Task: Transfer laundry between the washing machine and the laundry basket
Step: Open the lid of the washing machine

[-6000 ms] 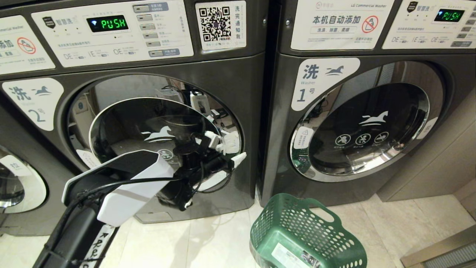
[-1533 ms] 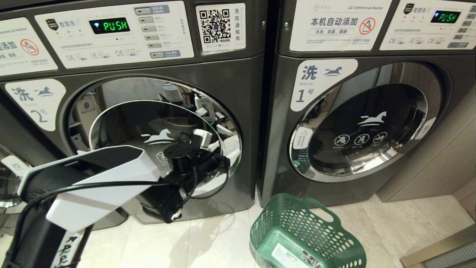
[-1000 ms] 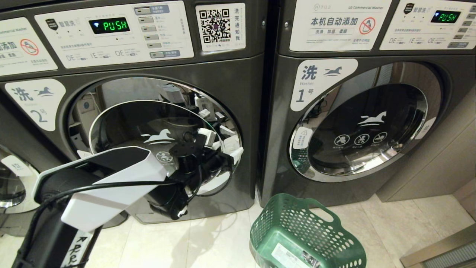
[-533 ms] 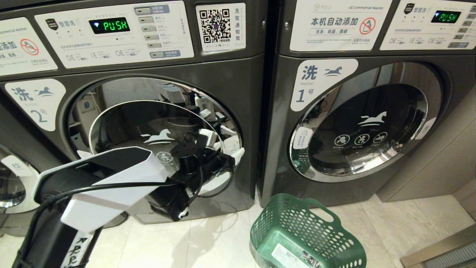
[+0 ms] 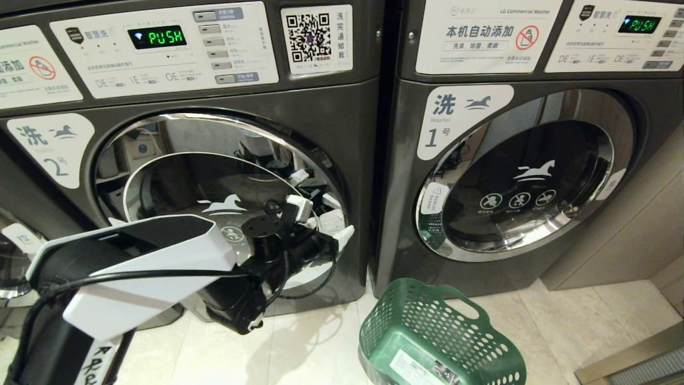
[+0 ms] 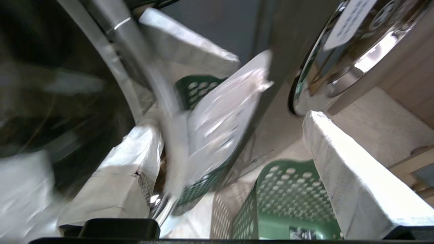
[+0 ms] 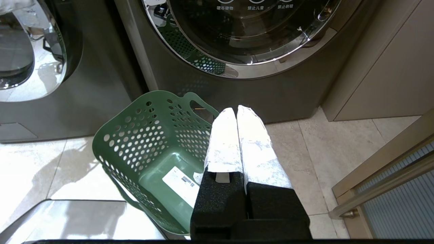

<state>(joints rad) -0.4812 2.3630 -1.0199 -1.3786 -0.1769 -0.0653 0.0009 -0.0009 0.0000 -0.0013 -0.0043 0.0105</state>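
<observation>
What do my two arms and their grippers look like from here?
The left arm has a white-and-black angular shell, black cables and a handwritten tape label. The left gripper is black with white-wrapped fingers. The right gripper has a black foam body and white wrapped fingers.

Head cam downward; all views share basket (image 5: 438, 342).

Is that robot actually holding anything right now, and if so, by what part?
Nothing is gripped. The left end effector is open at the door edge of the washing machine; the right end effector is shut, empty.

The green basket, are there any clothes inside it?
No. In the right wrist view the laundry basket holds no clothes; only its bare green floor with a white label shows.
</observation>
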